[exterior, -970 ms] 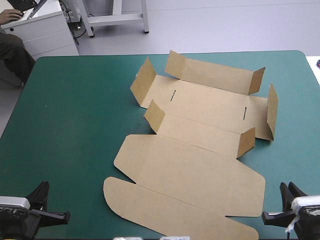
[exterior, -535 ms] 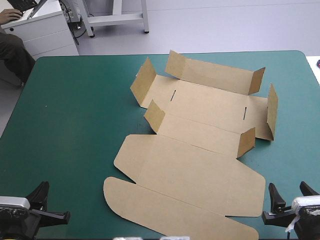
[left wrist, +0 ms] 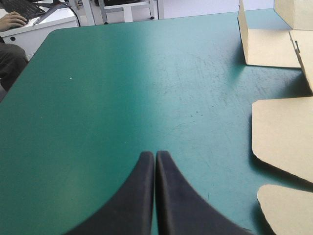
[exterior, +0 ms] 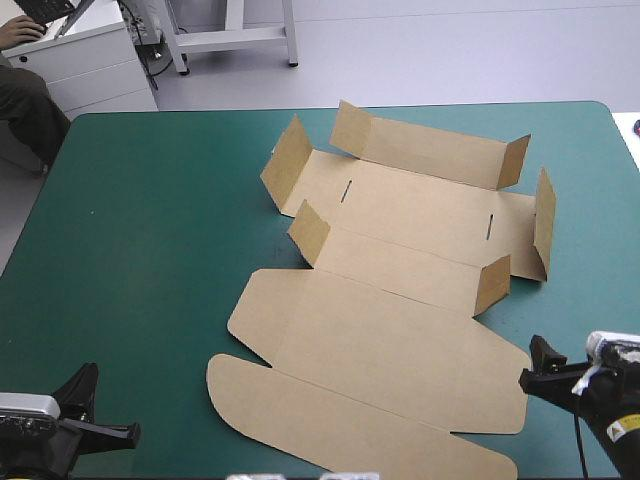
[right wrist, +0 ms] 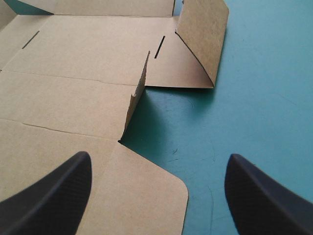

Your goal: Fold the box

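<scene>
The brown box point(exterior: 400, 300) lies as a cut sheet at mid-table, lid panels flat toward me, with several small flaps and a far wall raised. My right gripper point(exterior: 568, 350) stands open at the sheet's near right corner, well above the cover. In the right wrist view the right gripper point(right wrist: 159, 155) has one finger over the lid's rounded corner point(right wrist: 161, 196) and the other over bare cover, with a raised side flap point(right wrist: 137, 95) ahead. My left gripper point(exterior: 88, 372) is shut at the near left corner, empty, well clear of the sheet. Its shut tips point(left wrist: 155, 152) point over cover, the box point(left wrist: 283, 132) off to the side.
A broad stretch of teal-green cover point(exterior: 140, 230) lies left of the box. The table's right edge point(exterior: 632, 300) runs close beside the right gripper. A small white item point(exterior: 636, 127) sits at the far right edge.
The right gripper opened from nearly shut, then moved forward and inward toward the sheet's near right corner. The left gripper and the box have not moved.
</scene>
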Controlling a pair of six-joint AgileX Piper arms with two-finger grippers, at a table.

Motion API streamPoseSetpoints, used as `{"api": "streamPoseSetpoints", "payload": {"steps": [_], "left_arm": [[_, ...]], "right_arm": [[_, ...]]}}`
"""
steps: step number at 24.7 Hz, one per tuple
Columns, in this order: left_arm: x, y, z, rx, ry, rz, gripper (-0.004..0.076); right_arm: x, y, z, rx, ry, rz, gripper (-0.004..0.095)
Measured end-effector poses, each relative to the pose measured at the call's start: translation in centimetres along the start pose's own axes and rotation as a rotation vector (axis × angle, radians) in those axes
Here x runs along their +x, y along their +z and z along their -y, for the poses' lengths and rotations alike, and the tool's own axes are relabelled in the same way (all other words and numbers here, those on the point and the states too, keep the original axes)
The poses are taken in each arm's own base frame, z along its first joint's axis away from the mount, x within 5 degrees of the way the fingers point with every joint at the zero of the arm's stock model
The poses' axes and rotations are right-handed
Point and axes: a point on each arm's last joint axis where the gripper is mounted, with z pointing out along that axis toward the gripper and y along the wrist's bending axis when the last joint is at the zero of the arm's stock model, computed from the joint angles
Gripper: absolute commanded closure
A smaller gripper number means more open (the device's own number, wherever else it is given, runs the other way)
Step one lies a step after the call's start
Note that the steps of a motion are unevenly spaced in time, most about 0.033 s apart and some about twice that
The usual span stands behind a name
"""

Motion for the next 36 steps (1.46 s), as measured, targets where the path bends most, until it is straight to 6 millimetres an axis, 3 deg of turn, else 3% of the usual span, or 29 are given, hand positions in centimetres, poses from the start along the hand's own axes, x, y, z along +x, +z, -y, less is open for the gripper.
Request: {"api": "streamPoseSetpoints", "payload": {"steps": [4,8,10,15,24,26,28,33,36], "left_arm": [[0.0,0.0,0.0,0.0,0.0,0.0,0.0734],[0.0,0.0,0.0,0.0,0.0,0.0,0.0734],[0.0,0.0,0.0,0.0,0.0,0.0,0.0734],[0.0,0.0,0.0,0.0,0.0,0.0,0.0734],[0.0,0.0,0.0,0.0,0.0,0.0,0.0734],[0.0,0.0,0.0,0.0,0.0,0.0,0.0734],[0.0,0.0,0.0,0.0,0.0,0.0,0.0734],[0.0,0.0,0.0,0.0,0.0,0.0,0.0734],[0.0,0.0,0.0,0.0,0.0,0.0,0.0734]], "right_arm": [[-3.4,3.5,-0.4,0.024,0.05,-0.162,0.0207],[-7.4,8.8,-1.1,0.018,0.103,-0.313,0.0207],[-8.3,11.5,-1.2,0.019,0.108,-0.389,0.0207],[-8.5,18.0,-1.3,0.021,0.139,-0.625,0.0207],[-6.2,23.0,-1.3,0.0,0.205,-0.822,0.0224],[-5.8,23.4,-1.3,-0.005,0.214,-0.843,0.0297],[-5.7,23.5,-1.4,-0.009,0.219,-0.849,0.0435],[-5.8,23.5,-1.4,-0.015,0.218,-0.846,0.0934],[-5.8,23.5,-1.4,-0.028,0.192,-0.847,0.0922]]}}
